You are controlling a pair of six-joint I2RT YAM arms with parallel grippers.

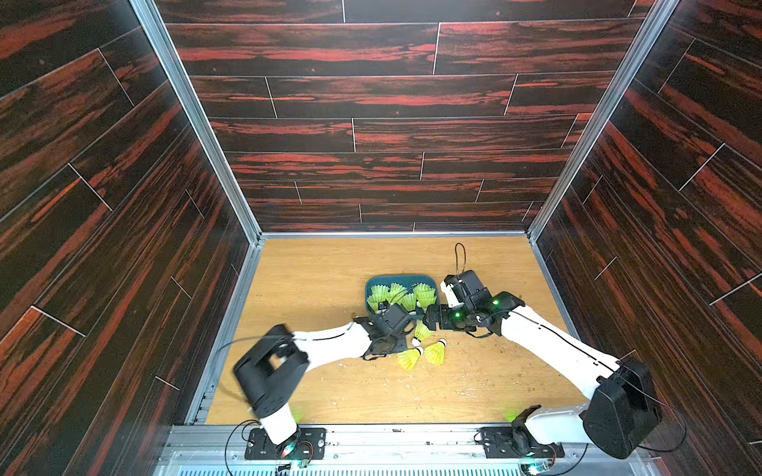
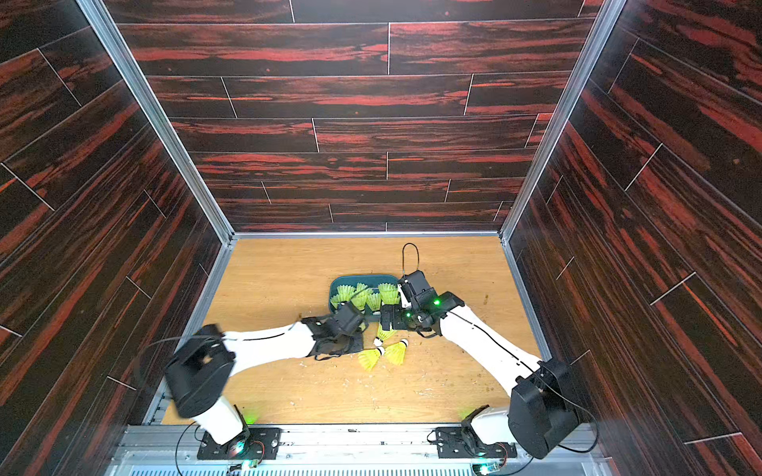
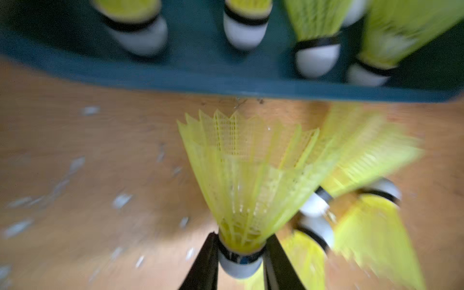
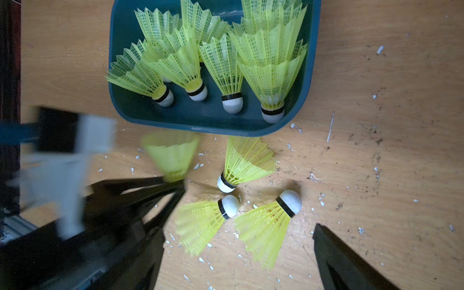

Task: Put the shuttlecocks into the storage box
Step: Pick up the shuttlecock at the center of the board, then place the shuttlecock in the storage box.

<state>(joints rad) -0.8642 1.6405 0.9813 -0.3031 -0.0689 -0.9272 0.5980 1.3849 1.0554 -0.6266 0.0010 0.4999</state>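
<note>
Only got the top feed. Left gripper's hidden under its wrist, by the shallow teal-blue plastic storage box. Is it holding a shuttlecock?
Observer: Yes. In the left wrist view the left gripper is shut on a neon yellow-green mesh-skirted shuttlecock, pinched at the dark band above its white cork tip.
Operator: Inside the storage box yet?
Observer: No. In the right wrist view the held shuttlecock is just outside the near wall of the storage box, skirt toward it.
Operator: Right gripper?
Observer: The right gripper is open and empty. Its jaws stand wide apart, with only loose shuttlecocks on the light wooden table showing between them.
</note>
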